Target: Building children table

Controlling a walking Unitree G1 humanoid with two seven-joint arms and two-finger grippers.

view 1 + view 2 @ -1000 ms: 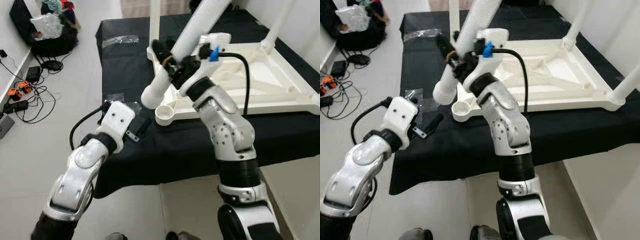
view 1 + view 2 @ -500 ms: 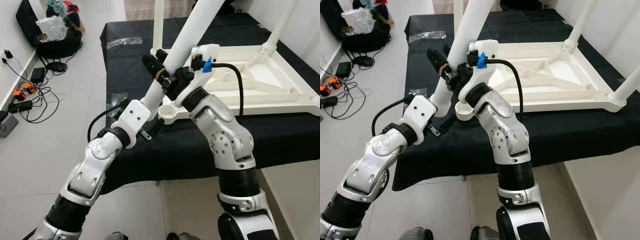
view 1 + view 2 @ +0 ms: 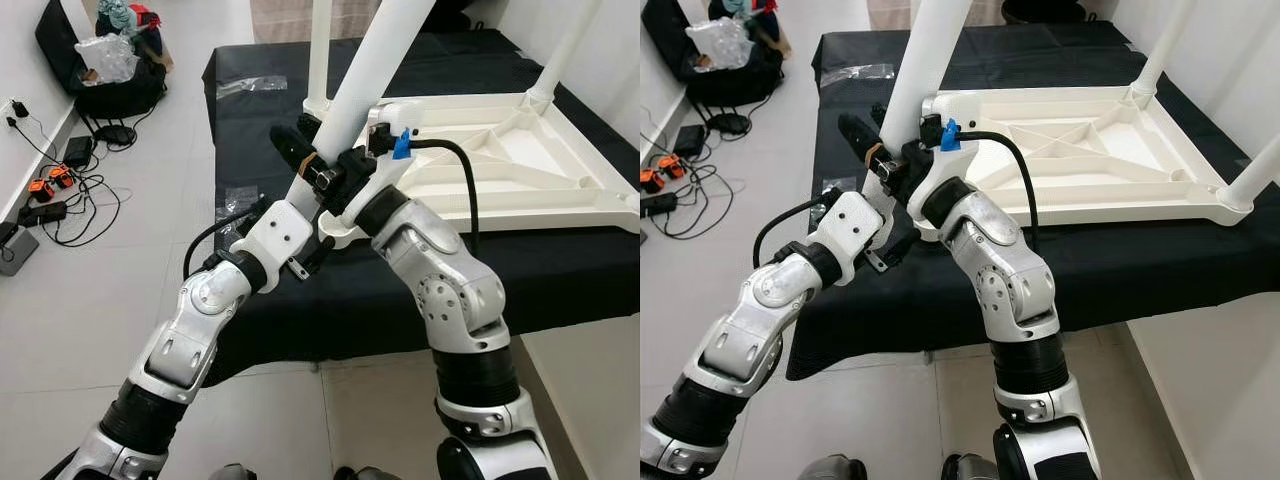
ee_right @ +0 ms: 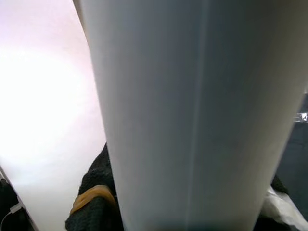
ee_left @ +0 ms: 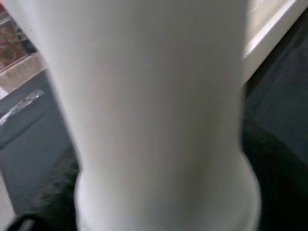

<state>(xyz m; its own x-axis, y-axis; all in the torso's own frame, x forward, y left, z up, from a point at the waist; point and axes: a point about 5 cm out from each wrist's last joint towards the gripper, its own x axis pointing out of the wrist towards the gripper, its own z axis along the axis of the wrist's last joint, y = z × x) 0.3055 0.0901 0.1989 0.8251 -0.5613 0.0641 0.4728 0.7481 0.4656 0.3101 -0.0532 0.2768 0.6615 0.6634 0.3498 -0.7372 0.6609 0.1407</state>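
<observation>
The right hand is clamped on a white leg, whose lower end is to the left of the corner socket of the upturned tabletop lying on the black-draped table. The left hand is at the leg's base; I cannot tell its fingers' state. A black bag on the floor holds crumpled plastic.

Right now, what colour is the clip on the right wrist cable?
Blue. The clip sits where the black cable meets the right wrist, clearest in the left eye view.
</observation>
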